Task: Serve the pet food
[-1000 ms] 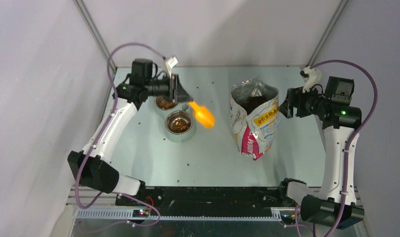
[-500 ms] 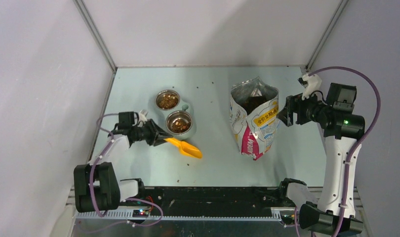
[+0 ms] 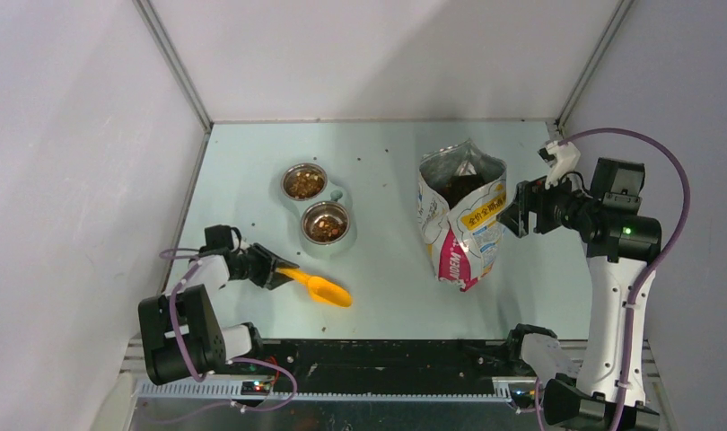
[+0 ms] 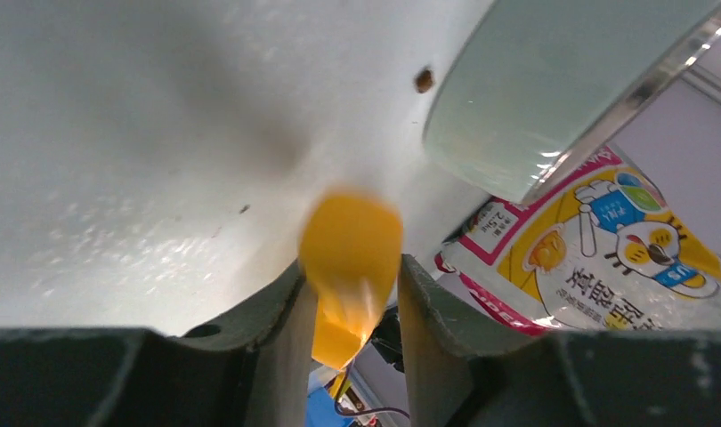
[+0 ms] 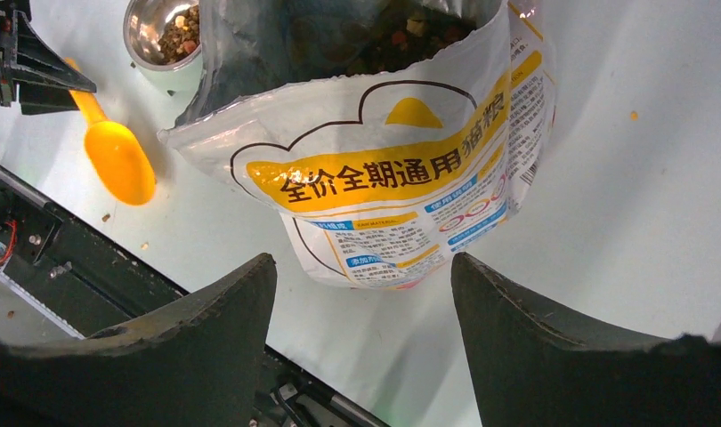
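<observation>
Pet food (image 3: 325,224) in both bowls (image 3: 285,184), overhead only

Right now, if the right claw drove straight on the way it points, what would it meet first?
The printed foil bag: the open right claw points at its side, with nothing between. How near it stands is hard to judge.

Seen from high behind the bases, facing down; from left wrist, close along orange scoop (image 4: 352,253); from right wrist, near bag (image 5: 392,178); both shared everywhere.
</observation>
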### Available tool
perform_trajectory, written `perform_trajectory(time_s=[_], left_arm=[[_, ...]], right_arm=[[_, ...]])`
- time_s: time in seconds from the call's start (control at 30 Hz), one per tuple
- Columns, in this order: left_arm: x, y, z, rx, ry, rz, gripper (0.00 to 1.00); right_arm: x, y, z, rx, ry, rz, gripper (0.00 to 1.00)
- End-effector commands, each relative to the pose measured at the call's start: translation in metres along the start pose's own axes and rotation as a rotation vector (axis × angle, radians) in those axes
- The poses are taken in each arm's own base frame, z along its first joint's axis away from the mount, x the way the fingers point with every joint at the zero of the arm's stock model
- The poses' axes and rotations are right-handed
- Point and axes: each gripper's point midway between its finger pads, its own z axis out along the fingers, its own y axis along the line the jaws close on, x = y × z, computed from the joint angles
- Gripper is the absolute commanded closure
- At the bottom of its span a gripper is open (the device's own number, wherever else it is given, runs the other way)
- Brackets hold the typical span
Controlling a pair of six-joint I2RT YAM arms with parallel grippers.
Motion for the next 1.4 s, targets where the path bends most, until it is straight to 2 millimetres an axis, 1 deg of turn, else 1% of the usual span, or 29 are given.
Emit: perform_trajectory(time_s=[0.0, 0.17, 0.43, 0.5, 0.53, 0.57, 0.6, 0.63, 0.67, 0.7, 0.73, 0.77, 0.8, 0.83, 0.87, 0.9, 0.93, 0.97, 1.0, 1.03, 1.07, 1.1, 1.2, 1.23, 1.27, 1.3, 1.33, 1.37], left_arm=[[-0.008, 0.021, -0.002, -0.107, -0.052, -0.009, 0.56], [-0.008, 0.024, -0.005, -0.115, -0.058, -0.021, 0.50], [-0.010, 0.026, -0.012, -0.146, -0.080, -0.009, 0.45], [-0.008, 0.022, -0.018, -0.153, -0.075, 0.007, 0.43], [-0.010, 0.017, -0.022, -0.145, -0.081, 0.032, 0.42], [-0.008, 0.016, -0.026, -0.153, -0.077, 0.037, 0.40], [-0.011, 0.010, -0.031, -0.151, -0.089, 0.074, 0.39], [-0.010, 0.012, -0.036, -0.173, -0.098, 0.087, 0.35], [-0.016, 0.005, -0.042, -0.173, -0.122, 0.139, 0.31], [-0.018, 0.008, -0.049, -0.206, -0.148, 0.160, 0.26], [-0.025, 0.000, -0.056, -0.207, -0.176, 0.212, 0.25], [-0.027, 0.000, -0.061, -0.225, -0.194, 0.232, 0.22], [-0.033, -0.011, -0.069, -0.214, -0.222, 0.282, 0.18], [-0.039, -0.023, -0.078, -0.203, -0.259, 0.318, 0.05], [-0.042, -0.028, -0.083, -0.202, -0.275, 0.357, 0.01], [-0.048, -0.044, -0.092, -0.182, -0.306, 0.395, 0.01], [-0.052, -0.051, -0.098, -0.177, -0.321, 0.436, 0.00], [-0.057, -0.067, -0.107, -0.156, -0.356, 0.474, 0.00], [-0.061, -0.073, -0.113, -0.153, -0.375, 0.513, 0.00], [-0.066, -0.088, -0.123, -0.134, -0.414, 0.551, 0.00], [-0.071, -0.095, -0.128, -0.132, -0.438, 0.588, 0.00], [-0.075, -0.108, -0.138, -0.116, -0.474, 0.623, 0.00], [-0.088, -0.135, -0.158, -0.107, -0.567, 0.751, 0.00], [-0.090, -0.148, -0.169, -0.104, -0.605, 0.808, 0.00], [-0.092, -0.157, -0.173, -0.098, -0.628, 0.840, 0.00], [-0.092, -0.170, -0.183, -0.093, -0.664, 0.902, 0.00], [-0.093, -0.179, -0.188, -0.083, -0.689, 0.937, 0.00], [-0.091, -0.193, -0.197, -0.073, -0.718, 0.999, 0.00]], right_arm=[[-0.006, 0.004, 0.001, -0.017, -0.026, -0.008, 0.25], [-0.007, 0.005, 0.002, -0.023, -0.027, -0.009, 0.25], [-0.007, 0.005, 0.003, -0.026, -0.027, -0.023, 0.25], [-0.006, 0.005, 0.002, -0.021, -0.022, -0.033, 0.25], [-0.004, 0.005, 0.002, -0.020, -0.018, -0.033, 0.25], [-0.003, 0.004, 0.002, -0.017, -0.013, -0.039, 0.25], [-0.003, 0.003, 0.002, -0.016, -0.011, -0.041, 0.25], [-0.003, 0.002, 0.002, -0.009, -0.011, -0.044, 0.25], [-0.004, 0.000, 0.003, -0.005, -0.013, -0.044, 0.24], [-0.008, -0.003, 0.004, 0.006, -0.025, -0.045, 0.24], [-0.011, -0.005, 0.005, 0.012, -0.032, -0.042, 0.23], [-0.017, -0.009, 0.007, 0.023, -0.052, -0.044, 0.22], [-0.020, -0.011, 0.008, 0.030, -0.062, -0.038, 0.21], [-0.028, -0.016, 0.010, 0.043, -0.088, -0.052, 0.20], [-0.031, -0.020, 0.010, 0.052, -0.097, -0.044, 0.19], [-0.037, -0.024, 0.012, 0.059, -0.113, -0.050, 0.18], [-0.041, -0.026, 0.012, 0.066, -0.124, -0.048, 0.17], [-0.044, -0.030, 0.014, 0.069, -0.130, -0.050, 0.15], [-0.048, -0.034, 0.013, 0.082, -0.138, -0.047, 0.13], [-0.050, -0.039, 0.015, 0.087, -0.139, -0.043, 0.11], [-0.053, -0.043, 0.015, 0.098, -0.143, -0.036, 0.11], [-0.055, -0.048, 0.018, 0.105, -0.144, -0.030, 0.10], [-0.060, -0.068, 0.021, 0.164, -0.152, 0.009, 0.08], [-0.060, -0.074, 0.024, 0.177, -0.145, 0.032, 0.08], [-0.060, -0.085, 0.026, 0.213, -0.141, 0.043, 0.08], [-0.060, -0.090, 0.028, 0.235, -0.141, 0.077, 0.08], [-0.059, -0.106, 0.030, 0.296, -0.137, 0.099, 0.08], [-0.059, -0.111, 0.031, 0.323, -0.140, 0.138, 0.08]])
